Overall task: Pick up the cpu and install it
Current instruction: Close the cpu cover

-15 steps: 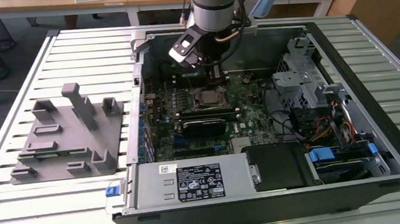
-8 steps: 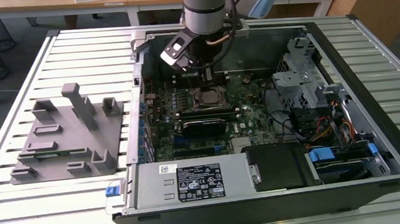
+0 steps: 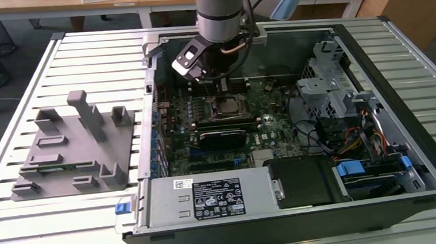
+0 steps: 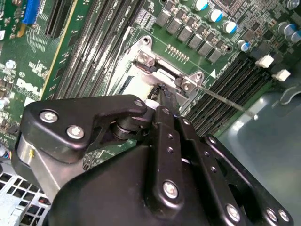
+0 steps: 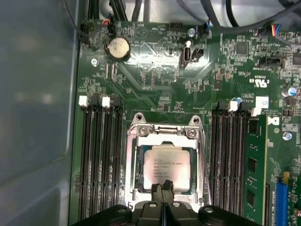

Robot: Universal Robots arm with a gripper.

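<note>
Claw: the claw has its two fingers pressed together with no gap and nothing between them. In the first wrist view the tips sit at the middle of one edge of the cpu; whether they touch it cannot be told.
Cpu place: the cpu lies in the socket frame on the motherboard, directly below the claw.
Cpu facing: flat, pale metal top up. It is square, so no side is the longer one, and its edges run parallel to the frame and the memory slots.
Frame edges: the metal frame borders the cpu closely on all sides. In the second wrist view a thin lever reaches out from one corner across the slots.
Flanks: banks of memory slots run just beside the frame on both sides. A green memory stick stands beyond one bank.
Beyond: bare board with a coin battery lies past the socket, and cables hang near the far edge.
Case: the open computer case walls the board in. The arm comes straight down through the open top.
Table: the slatted table carries the case and, on the exterior view's left, a grey fixture well apart from the claw.
</note>
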